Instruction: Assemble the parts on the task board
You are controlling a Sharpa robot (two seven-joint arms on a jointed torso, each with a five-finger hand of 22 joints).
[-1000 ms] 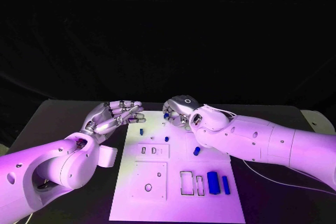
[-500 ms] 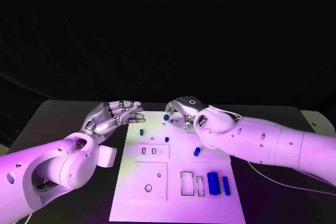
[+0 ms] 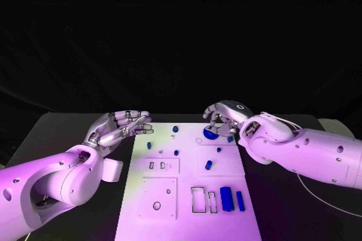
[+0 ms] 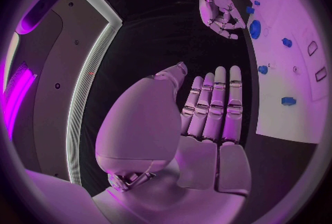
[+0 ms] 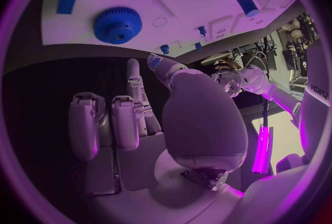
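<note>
The white task board (image 3: 181, 220) lies in the middle of the table. A blue gear (image 3: 211, 132) lies flat near its far edge, also seen in the right wrist view (image 5: 118, 24) and the left wrist view (image 4: 254, 29). My right hand (image 3: 224, 118) hovers just beyond and above the gear, fingers loosely curved, holding nothing (image 5: 131, 119). My left hand (image 3: 121, 127) is beside the board's far left corner, its fingers stretched out and holding nothing (image 4: 207, 119). Small blue pegs (image 3: 175, 129) (image 3: 150, 145) and a short cylinder (image 3: 208, 165) lie on the board.
Two blue blocks (image 3: 227, 197) (image 3: 240, 199) stand next to rectangular slots (image 3: 199, 199) at the board's near right. More slots and holes (image 3: 157, 205) mark the near left. Black table (image 3: 45, 131) runs along both sides of the board.
My right hand has moved to the right along the board's far edge, and the blue gear now shows on the board under it. The left hand has barely moved.
</note>
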